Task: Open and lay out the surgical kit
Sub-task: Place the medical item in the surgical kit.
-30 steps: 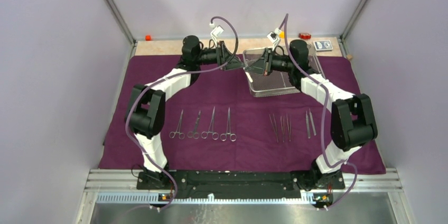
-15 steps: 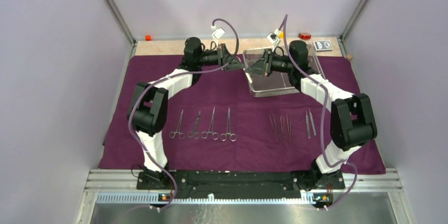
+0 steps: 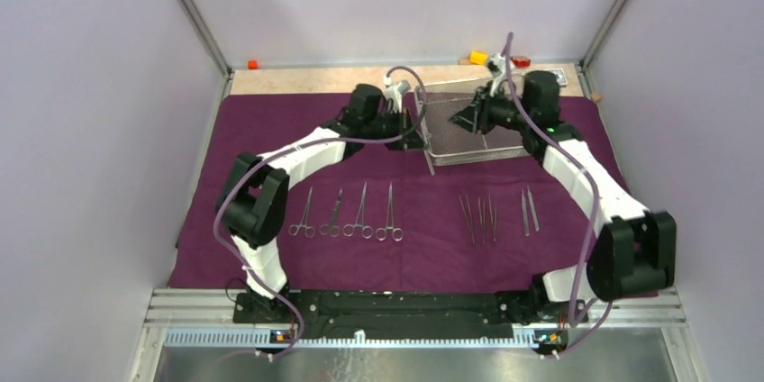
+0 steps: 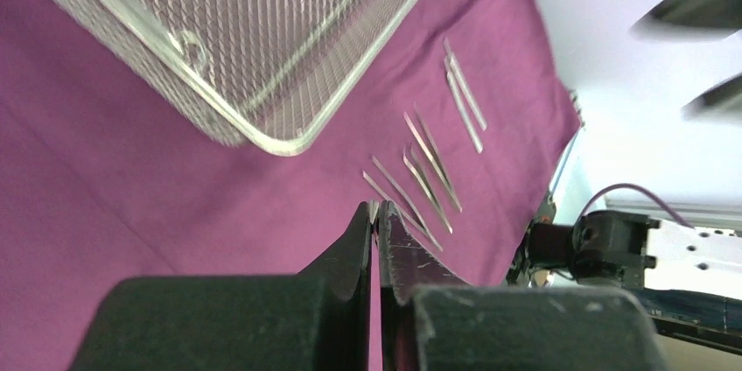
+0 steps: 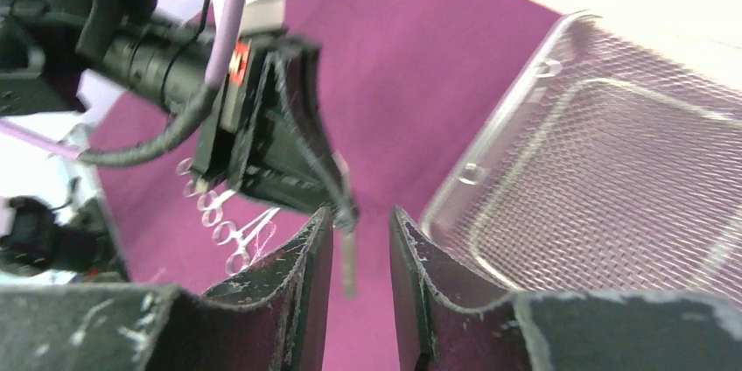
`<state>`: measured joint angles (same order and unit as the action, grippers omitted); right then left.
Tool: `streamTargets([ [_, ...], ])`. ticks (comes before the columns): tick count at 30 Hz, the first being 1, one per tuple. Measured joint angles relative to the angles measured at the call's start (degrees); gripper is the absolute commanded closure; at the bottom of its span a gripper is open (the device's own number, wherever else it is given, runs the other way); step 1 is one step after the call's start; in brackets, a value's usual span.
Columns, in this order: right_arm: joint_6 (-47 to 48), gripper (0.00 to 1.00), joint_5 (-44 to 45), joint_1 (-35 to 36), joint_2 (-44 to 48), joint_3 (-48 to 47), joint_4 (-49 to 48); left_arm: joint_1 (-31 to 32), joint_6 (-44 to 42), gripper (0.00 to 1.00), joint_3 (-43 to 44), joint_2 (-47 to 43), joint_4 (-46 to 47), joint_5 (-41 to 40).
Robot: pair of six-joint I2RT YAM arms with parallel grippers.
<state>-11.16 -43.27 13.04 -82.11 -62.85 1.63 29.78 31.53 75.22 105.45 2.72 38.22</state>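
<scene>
I see the rectangular silver wire-mesh steel tray [image 3: 486, 140] lying empty on the far right part of the large dark purple cloth wrap [image 3: 432, 260], which is spread open across the table. Nearer me, 4 slim steel ring-handled clamps [image 3: 347, 217] lie in a row on the left and the slim steel tweezers [image 3: 495, 215] in 2 small groups on the right, all apart from the tray.

My left gripper [image 4: 376, 209] has its jaws pressed together on a slim steel instrument and sits just beside the tray's left rim. My right gripper [image 5: 360, 213] is partly parted, empty, above the tray.

The 2 grippers are close to each other, so a careless retreat could knock them together. A low sweep could also catch the rim and shove the tray, or drag the cloth and scatter the rows.
</scene>
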Motion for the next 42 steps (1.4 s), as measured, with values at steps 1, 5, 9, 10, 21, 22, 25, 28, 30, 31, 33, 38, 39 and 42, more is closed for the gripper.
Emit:
streamTargets([
  [1,1.3,0.70,1.0,-1.0,2.2,0.7,0.9,1.3,0.0,1.00,-0.8,-0.8,-2.1,-2.1],
  [5,5.8,0.70,5.8,-5.4,10.4,4.8,3.3,5.8,1.0,1.00,-1.8,-1.5,-7.6,-7.4],
  [9,8.5,0.69,10.1,-9.0,15.7,9.4,5.5,9.5,3.9,1.00,-2.3,-1.2,-10.7,-10.1],
  [10,9.2,0.68,10.9,-9.7,16.7,10.7,5.9,10.4,4.8,1.00,-2.4,-0.9,-11.1,-10.6],
  [21,13.4,0.67,15.8,-11.3,23.1,14.5,7.5,17.8,11.4,1.00,-2.2,6.5,-14.1,-11.7],
  [22,13.6,0.67,15.9,-11.3,23.1,14.5,7.4,18.4,11.9,1.00,-2.0,7.1,-14.4,-11.6],
  [25,13.7,0.67,16.0,-11.3,23.1,14.8,7.3,20.0,13.3,1.00,-1.4,9.1,-14.8,-11.0],
  [28,13.7,0.67,16.0,-11.3,23.1,15.3,7.4,20.9,14.9,1.00,-1.4,9.9,-14.8,-10.1],
  [30,13.8,0.67,16.0,-11.3,23.1,15.4,7.4,21.0,15.4,1.00,-1.4,9.9,-14.8,-10.0],
  [31,13.8,0.67,16.0,-11.3,23.1,15.5,7.3,20.9,15.5,1.00,-1.4,9.9,-14.8,-10.1],
  [33,13.7,0.67,16.0,-11.3,23.1,15.6,7.3,20.9,15.6,0.97,-1.4,9.9,-14.8,-10.2],
  [38,13.7,0.67,16.0,-11.3,23.1,15.6,7.2,20.5,15.9,0.89,-0.8,9.9,-15.3,-11.6],
  [39,13.7,0.67,16.0,-11.3,23.1,15.6,7.1,20.5,16.1,0.88,-0.6,9.9,-15.6,-12.1],
  [42,13.7,0.67,15.9,-11.3,23.1,15.6,7.1,20.4,16.5,0.84,-0.2,9.9,-16.2,-12.9],
])
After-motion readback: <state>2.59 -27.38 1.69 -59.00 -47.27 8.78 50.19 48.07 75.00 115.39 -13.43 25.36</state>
